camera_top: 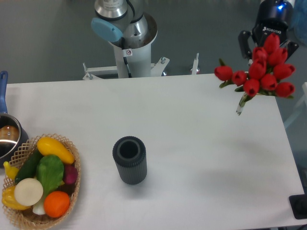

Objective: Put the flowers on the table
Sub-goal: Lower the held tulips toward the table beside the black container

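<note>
A bunch of red tulips, the flowers (pixel 256 74), hangs in the air over the far right corner of the white table (pixel 192 143). Their thin tied stems (pixel 241 106) point down and to the left, ending just above the tabletop. My black gripper (pixel 267 48) reaches in from the top right and is shut on the flowers near the blooms. The red heads hide its fingertips.
A dark ribbed cylindrical vase (pixel 129 159) stands upright at the table's centre-left. A wicker basket (pixel 72 191) of vegetables sits at the front left, with a pot (pixel 7 136) behind it. The arm's base (pixel 129 43) stands beyond the far edge.
</note>
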Robot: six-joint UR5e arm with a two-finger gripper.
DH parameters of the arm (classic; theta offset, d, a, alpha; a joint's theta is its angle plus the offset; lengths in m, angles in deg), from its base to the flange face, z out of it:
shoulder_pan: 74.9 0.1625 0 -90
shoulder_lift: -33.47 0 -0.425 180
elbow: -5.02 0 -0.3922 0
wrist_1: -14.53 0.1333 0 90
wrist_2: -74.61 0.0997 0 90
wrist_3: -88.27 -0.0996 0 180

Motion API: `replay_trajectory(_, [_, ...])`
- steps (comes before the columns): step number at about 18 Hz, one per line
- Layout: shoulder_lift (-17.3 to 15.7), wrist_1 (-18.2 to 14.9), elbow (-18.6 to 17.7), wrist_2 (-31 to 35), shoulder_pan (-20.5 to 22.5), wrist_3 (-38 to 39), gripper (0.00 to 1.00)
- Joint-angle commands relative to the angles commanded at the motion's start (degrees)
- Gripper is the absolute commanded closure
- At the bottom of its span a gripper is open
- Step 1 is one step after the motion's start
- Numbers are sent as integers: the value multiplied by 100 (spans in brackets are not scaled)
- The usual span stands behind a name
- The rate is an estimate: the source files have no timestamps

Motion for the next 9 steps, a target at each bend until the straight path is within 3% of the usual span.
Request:
replay_trajectory(5, [149, 18, -27, 1959, -676, -17, 64])
replay_trajectory(9, [307, 9, -18, 2672, -949, 9, 64])
